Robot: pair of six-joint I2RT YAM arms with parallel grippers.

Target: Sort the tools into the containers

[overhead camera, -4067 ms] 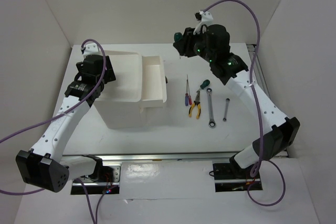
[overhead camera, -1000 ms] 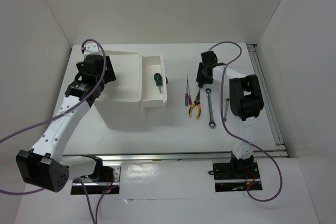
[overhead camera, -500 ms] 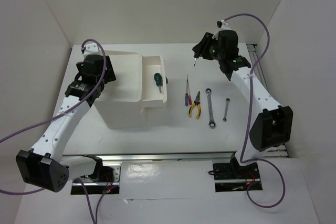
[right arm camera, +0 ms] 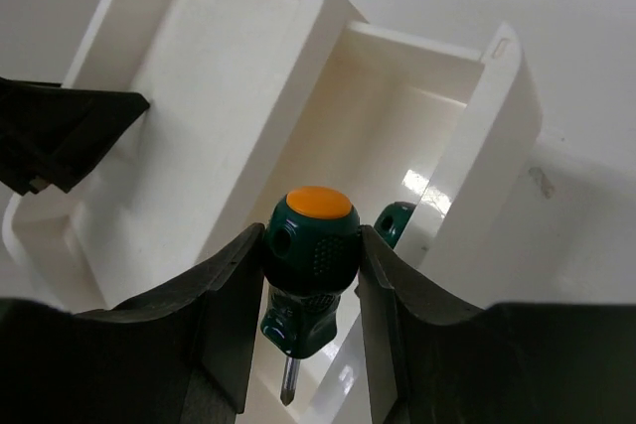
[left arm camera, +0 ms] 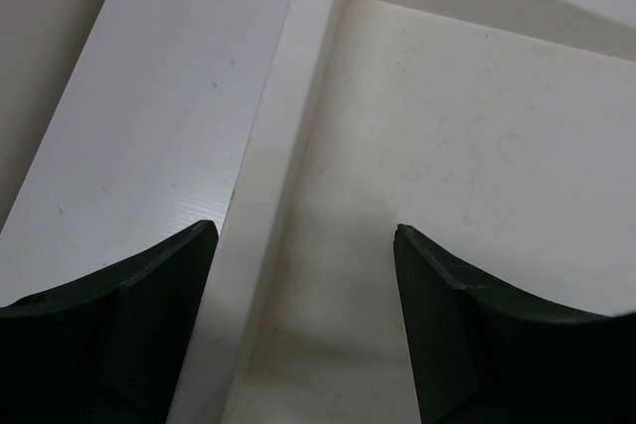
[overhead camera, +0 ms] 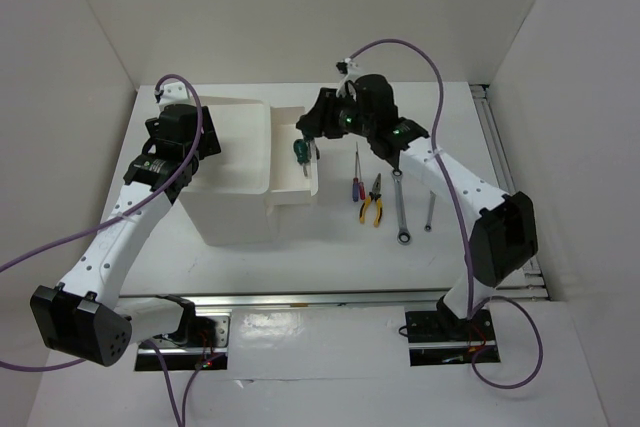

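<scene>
My right gripper (overhead camera: 318, 129) hangs over the open white drawer (overhead camera: 288, 187), shut on a stubby green-handled screwdriver (right arm camera: 310, 270) with an orange cap, tip down. A second green screwdriver (overhead camera: 298, 151) lies in that drawer and also shows in the right wrist view (right arm camera: 396, 221). My left gripper (left arm camera: 303, 235) is open and empty, straddling the left rim of the deep top bin (left arm camera: 268, 196). On the table lie the thin red and blue screwdrivers (overhead camera: 355, 185), the yellow-handled pliers (overhead camera: 372, 203) and two silver wrenches (overhead camera: 400, 209) (overhead camera: 430, 209).
The white box unit (overhead camera: 235, 217) stands left of centre. The loose tools lie in a row right of the drawer. White walls enclose the table at the back and on both sides. My left gripper's fingers (right arm camera: 60, 136) show beside the bin.
My right gripper took the orange-capped green screwdriver off the table, lifted it and carried it left over the drawer. The left arm has not moved.
</scene>
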